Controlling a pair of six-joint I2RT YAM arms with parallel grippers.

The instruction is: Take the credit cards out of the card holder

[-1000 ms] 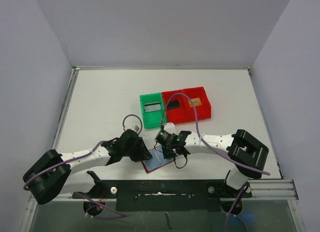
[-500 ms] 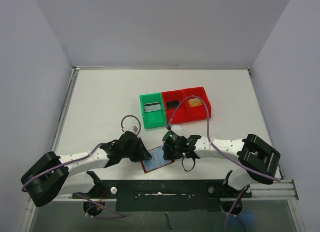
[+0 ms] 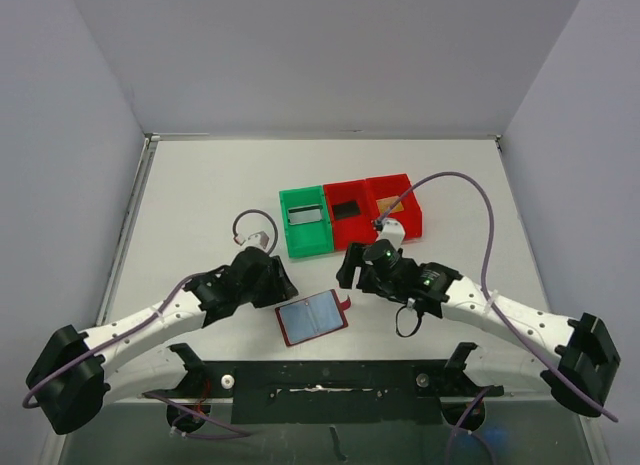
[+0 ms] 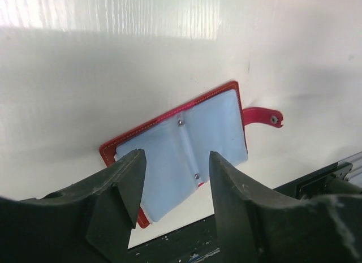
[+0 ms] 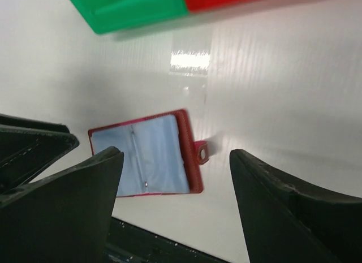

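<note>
Card holder (image 3: 312, 318) lies open between my claws.
Both gape empty: left claw (image 3: 283, 285) just left of it, right claw (image 3: 350, 271) just right.

Top view: you get bright, even overhead light. Table (image 3: 200, 195) near white, soft shadows under arms, focus sharp throughout, walls lean outward toward frame edges.
Left wrist view: glare band across top of table, broad grey shadow below. Left fingers (image 4: 121, 189) dark and soft; card holder (image 4: 209, 127) crisp.
Right wrist view: your picture slightly smeared. Specular patch on table below green bin (image 5: 136, 8); bin and holder edges blurred; right fingers (image 5: 68, 206) near black, featureless.
</note>
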